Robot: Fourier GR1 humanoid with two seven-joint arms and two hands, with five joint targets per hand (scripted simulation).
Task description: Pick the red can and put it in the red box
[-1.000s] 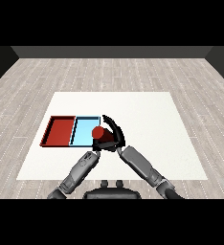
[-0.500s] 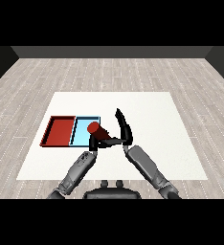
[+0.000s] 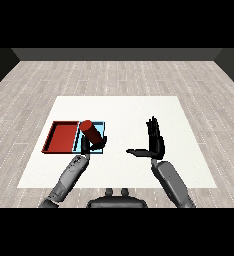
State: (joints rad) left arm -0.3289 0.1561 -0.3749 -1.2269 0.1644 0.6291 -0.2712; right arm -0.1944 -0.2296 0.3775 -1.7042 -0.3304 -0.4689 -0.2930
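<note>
Head view, tilted red can (image 3: 91, 133), left hand (image 3: 91, 146) curled round it

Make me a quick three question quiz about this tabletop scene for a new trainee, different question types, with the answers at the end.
1. True or false: the red can already lies inside the red tray.
2. Which hand has its fingers curled round the can? A) left hand B) right hand C) neither
3. Fill in: the can is held, tilted, above the ____ tray.

Key
1. False. It is still held in the hand, over the light blue tray.
2. A. The right hand is open, its fingers straight, away from both trays.
3. Light blue.
</note>
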